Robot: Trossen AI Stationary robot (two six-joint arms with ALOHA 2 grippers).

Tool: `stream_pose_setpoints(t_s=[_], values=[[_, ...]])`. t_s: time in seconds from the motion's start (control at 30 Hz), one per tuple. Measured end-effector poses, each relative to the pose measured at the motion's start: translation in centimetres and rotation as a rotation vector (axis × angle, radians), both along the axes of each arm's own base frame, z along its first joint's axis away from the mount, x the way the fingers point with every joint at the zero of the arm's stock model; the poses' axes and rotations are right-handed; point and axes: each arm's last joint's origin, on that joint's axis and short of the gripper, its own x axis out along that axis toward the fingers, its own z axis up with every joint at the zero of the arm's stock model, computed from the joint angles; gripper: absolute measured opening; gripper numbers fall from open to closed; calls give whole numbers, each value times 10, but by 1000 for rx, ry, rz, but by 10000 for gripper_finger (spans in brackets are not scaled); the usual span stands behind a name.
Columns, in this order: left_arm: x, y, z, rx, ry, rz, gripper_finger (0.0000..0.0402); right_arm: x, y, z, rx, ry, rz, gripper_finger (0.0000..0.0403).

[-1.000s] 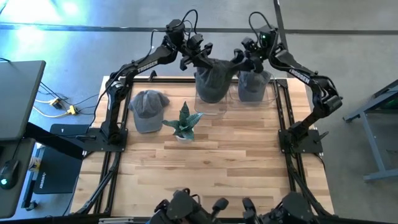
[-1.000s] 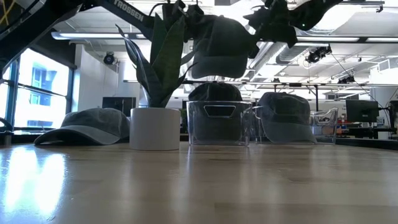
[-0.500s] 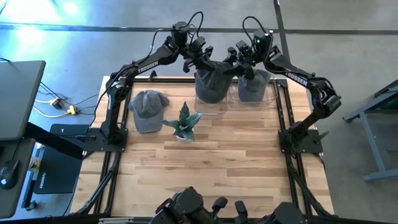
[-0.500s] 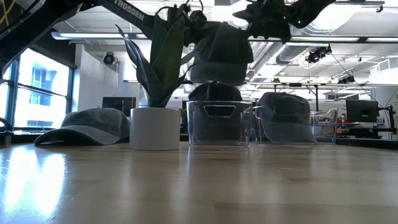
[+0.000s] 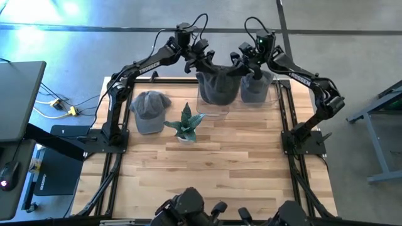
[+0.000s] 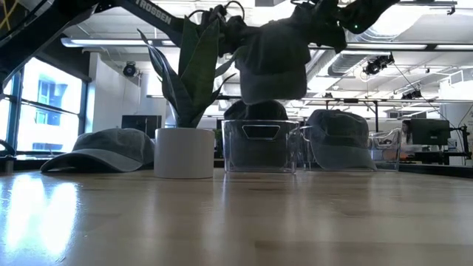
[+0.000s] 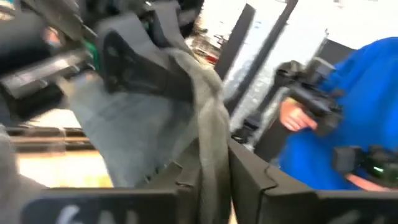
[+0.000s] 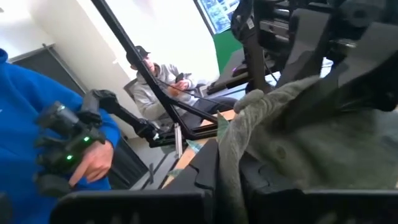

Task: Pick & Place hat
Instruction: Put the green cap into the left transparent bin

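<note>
A robotics lab: exposed ceiling ducts (image 6: 399,52), a seated person (image 8: 155,84), a monitor (image 6: 425,131) at three o'clock

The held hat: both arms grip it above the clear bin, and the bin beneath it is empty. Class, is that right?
Not quite. Both end effectors, left and right, do grip the held hat above the clear bin, but the bin is not empty: the low view shows another hat already inside it.

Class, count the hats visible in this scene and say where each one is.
4. One hat lies on the table left of the plant; one sits in the left clear bin; one in the right bin; one is held above by both grippers.
</note>
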Motion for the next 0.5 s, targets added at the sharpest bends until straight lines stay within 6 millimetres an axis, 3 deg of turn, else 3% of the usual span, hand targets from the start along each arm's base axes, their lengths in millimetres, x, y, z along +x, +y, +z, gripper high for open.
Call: stream_pose_setpoints(t_s=[0.13,0.27,0.37,0.5], values=[[-1,-5,1,-15,-1,-123,102,-3,-2,0,21,9,-2,16],[-2,-6,1,-4,-17,-172,112,-8,-5,1,23,-1,28,8],[-4,-4,1,-3,-18,-166,98,-12,-7,2,48,6,39,20],[-8,3,2,6,-27,-152,49,-13,-8,3,60,9,55,16]])
